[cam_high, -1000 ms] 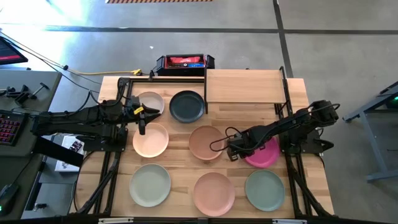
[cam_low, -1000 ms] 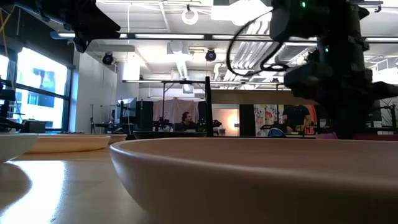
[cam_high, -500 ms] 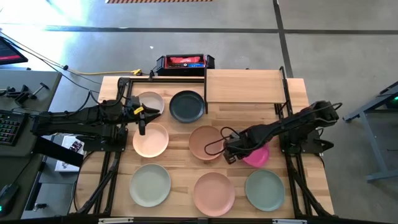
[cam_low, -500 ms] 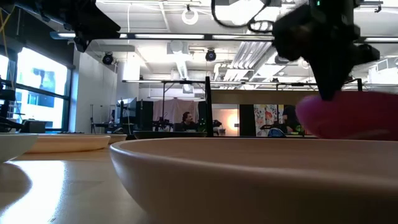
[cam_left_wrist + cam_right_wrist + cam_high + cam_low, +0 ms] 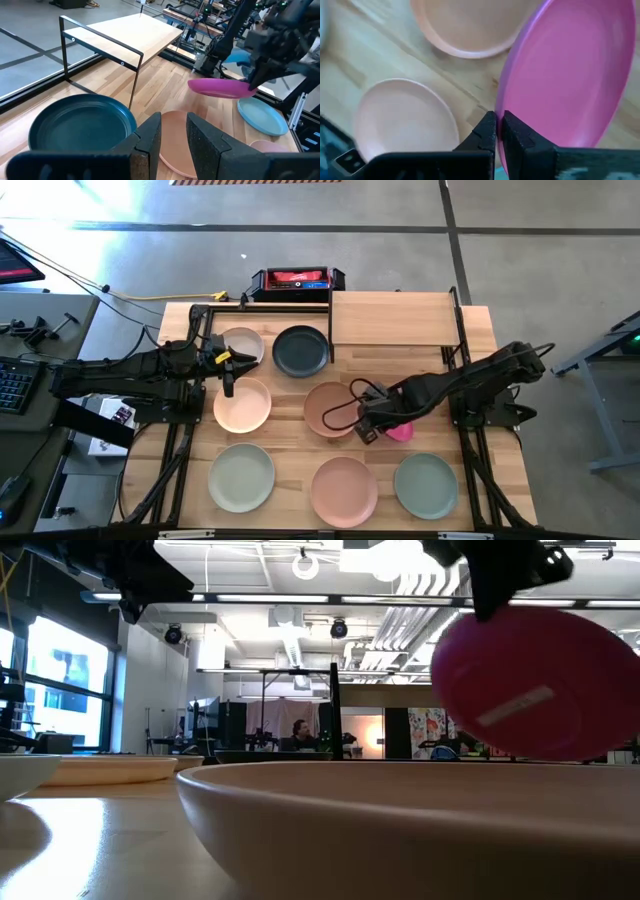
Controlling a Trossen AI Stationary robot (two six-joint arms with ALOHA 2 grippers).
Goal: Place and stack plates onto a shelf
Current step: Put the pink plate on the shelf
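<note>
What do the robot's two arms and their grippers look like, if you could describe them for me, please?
Both arms are dark, nearly black, built of slim jointed segments. The left gripper has two flat, blunt dark fingers, and yellow marks show near its wrist in the high view. The right gripper has matching narrow dark fingers, and a thin black cable loops out beside its wrist.

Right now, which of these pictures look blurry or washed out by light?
Low view: the plate rim nearest the lens fills the lower right, soft; ceiling lights glare above. Right wrist view: the table behind the magenta plate held in the right gripper is blurred. High view: sharp, with bright glare on the floor.
</note>
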